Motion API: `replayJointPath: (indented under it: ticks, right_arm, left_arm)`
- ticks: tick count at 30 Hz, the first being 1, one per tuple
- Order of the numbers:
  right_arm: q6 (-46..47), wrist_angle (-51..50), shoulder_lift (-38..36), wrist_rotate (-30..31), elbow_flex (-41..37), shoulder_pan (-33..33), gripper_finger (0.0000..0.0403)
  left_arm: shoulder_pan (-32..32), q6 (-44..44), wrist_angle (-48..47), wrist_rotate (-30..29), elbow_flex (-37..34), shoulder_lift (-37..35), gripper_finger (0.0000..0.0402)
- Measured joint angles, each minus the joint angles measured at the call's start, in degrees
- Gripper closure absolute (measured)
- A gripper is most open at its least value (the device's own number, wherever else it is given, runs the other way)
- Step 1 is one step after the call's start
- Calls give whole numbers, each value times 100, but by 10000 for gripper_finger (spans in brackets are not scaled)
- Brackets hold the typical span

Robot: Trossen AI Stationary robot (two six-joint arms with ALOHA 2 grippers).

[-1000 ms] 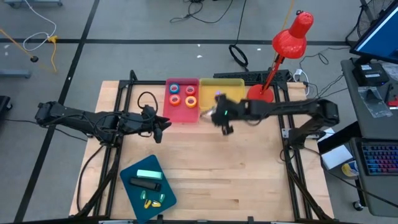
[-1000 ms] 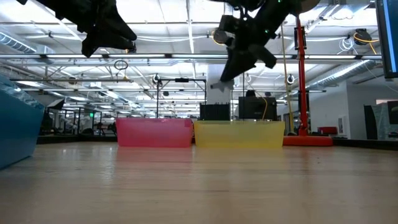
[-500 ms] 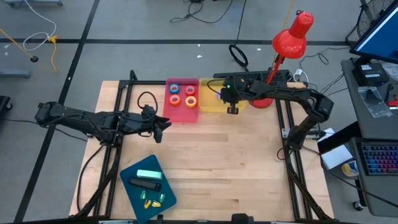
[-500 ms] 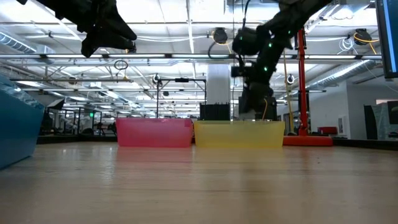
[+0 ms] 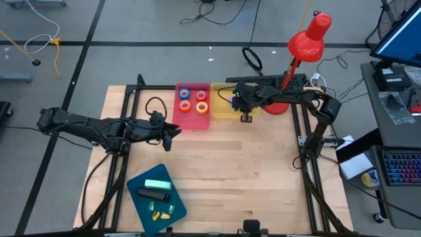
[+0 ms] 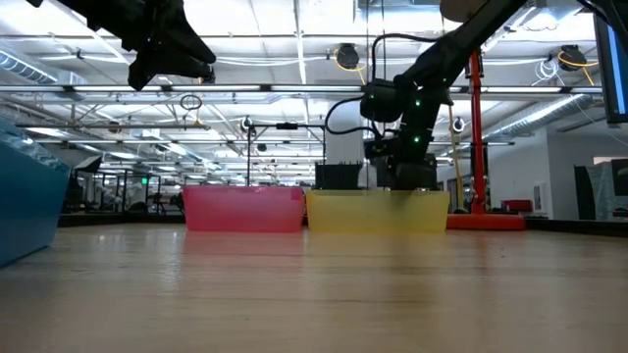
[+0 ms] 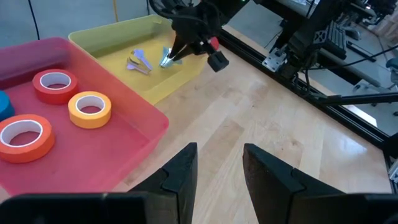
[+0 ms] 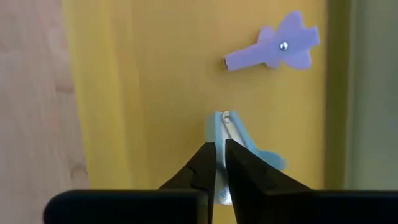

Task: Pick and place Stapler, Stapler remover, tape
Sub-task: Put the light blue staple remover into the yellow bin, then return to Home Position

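My right gripper (image 5: 245, 112) is low over the yellow bin (image 5: 227, 89) at the table's far side, starting to open around a pale blue staple remover (image 8: 225, 123). A purple staple remover (image 8: 273, 45) lies flat on the bin's floor to the left of it. The pink bin (image 5: 186, 118) to the left holds the tape rolls: red (image 7: 55, 84), yellow-orange (image 7: 90, 107), orange (image 7: 25, 134) and blue (image 7: 2, 102), lying flat. My left gripper (image 5: 171, 131) hangs open and empty above the table, left of the pink bin. A black stapler (image 5: 153, 195) lies in the blue tray (image 5: 139, 179). My right gripper has the pale blue staple remover between its two fingers, on its flat sides near the riveted end (image 8: 225, 119). The fingers come from above, slanting down into the yellow bin. The remover sticks out past the fingertips (image 7: 166, 58); whether it touches the bin's floor I cannot tell.
The blue tray near the table's front left also holds a mint-green box (image 5: 157, 184) and yellow-green pieces (image 5: 160, 210). A red desk lamp (image 5: 304, 41) stands at the far right beside the yellow bin. Bare wood (image 5: 243, 178) lies between the bins and the front edge.
My right gripper has gone from in front of the yellow bin toward the table's far edge, over the bin, and then down into it, turning to point downward, and is starting to open around the staple remover.
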Motion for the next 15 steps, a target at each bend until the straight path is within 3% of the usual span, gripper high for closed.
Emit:
replayJointPath:
  ticks: [9, 15]
  right_arm:
    - [29, 124, -36, 13, 2, 2, 322]
    - [361, -19, -733, 6, 2, 194, 297]
  left_arm:
    - [0, -3, -2, 5, 2, 0, 273]
    - [0, 227, -4, 286, 2, 0, 273]
